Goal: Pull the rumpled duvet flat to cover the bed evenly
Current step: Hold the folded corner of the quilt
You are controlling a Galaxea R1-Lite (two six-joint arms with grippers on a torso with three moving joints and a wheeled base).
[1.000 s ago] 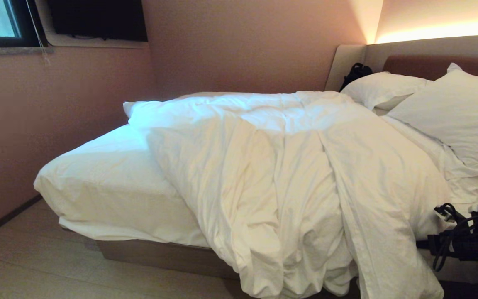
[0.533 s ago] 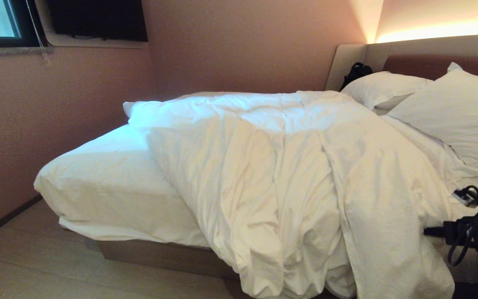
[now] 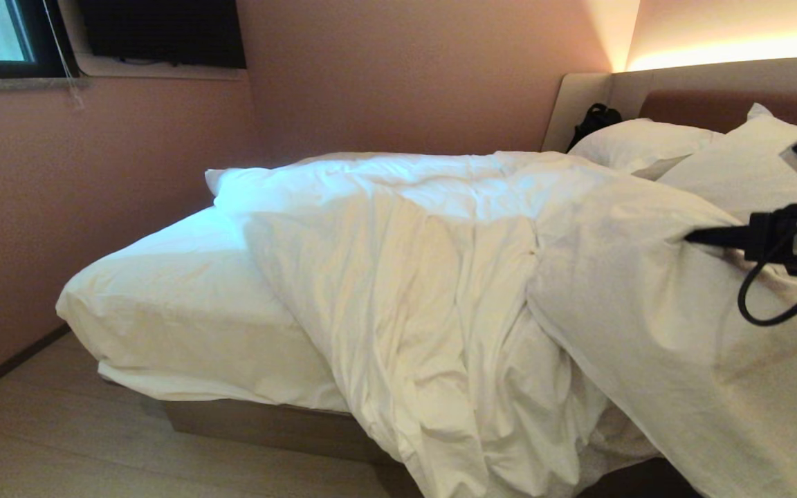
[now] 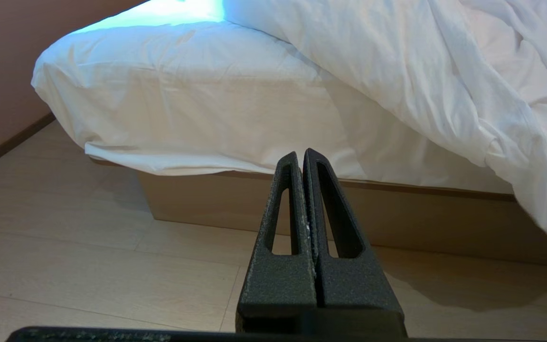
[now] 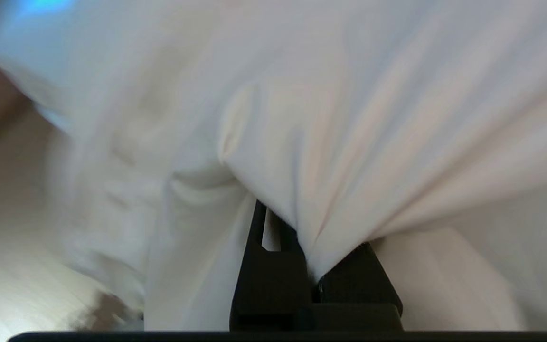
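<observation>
The duvet (image 3: 454,290) lies bunched across the middle of the bed (image 3: 184,304), its near edge spilling over the side toward the floor, while the left end of the mattress is bare sheet. The right gripper (image 3: 699,236), at the right near the pillows (image 3: 737,173), is clenched on a fold of the duvet, holding that corner lifted and stretched. The left gripper (image 4: 304,159) hangs low by the near left of the bed, fingers pressed together on nothing. Judging by this, spreading has barely begun: the left end needs covering and the overhang evening out
</observation>
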